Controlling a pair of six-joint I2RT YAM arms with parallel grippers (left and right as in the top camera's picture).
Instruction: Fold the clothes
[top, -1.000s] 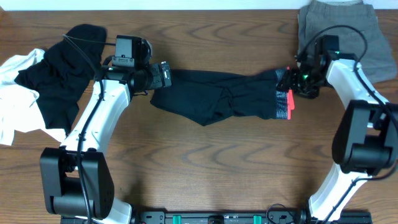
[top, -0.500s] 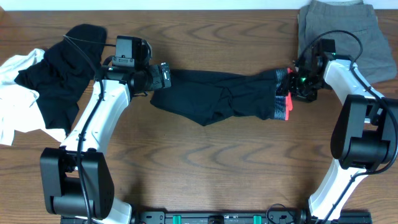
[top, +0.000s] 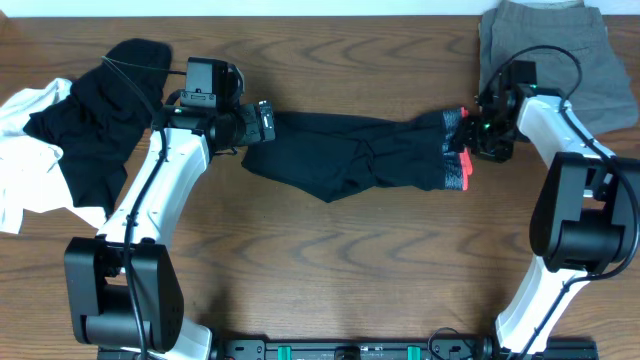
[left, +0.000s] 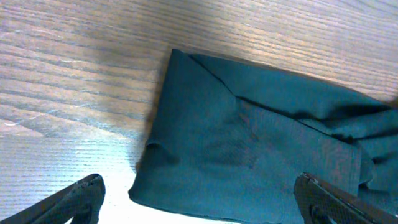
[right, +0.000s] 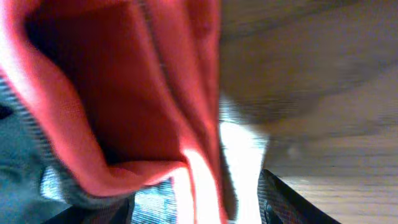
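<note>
The long black trousers (top: 350, 155) lie stretched left to right across the middle of the table. Their grey-and-coral waistband (top: 456, 165) is at the right end. My left gripper (top: 272, 122) is open and well above the leg end; in the left wrist view its fingers (left: 205, 199) stand wide apart on either side of the trouser leg (left: 261, 143). My right gripper (top: 472, 132) is at the waistband; in the right wrist view the coral band (right: 112, 93) fills the left half of the frame and hangs between the parted fingers (right: 193, 211). A plain black garment (top: 100, 110) and a white T-shirt (top: 20, 150) lie at the far left.
Grey-khaki shorts (top: 560, 50) lie at the back right corner, just behind my right arm. The black garment and the T-shirt are piled together beside my left arm. Bare wooden table (top: 330, 270) shows in front of the trousers.
My right gripper has moved slightly down at the waistband. The left arm has not moved.
</note>
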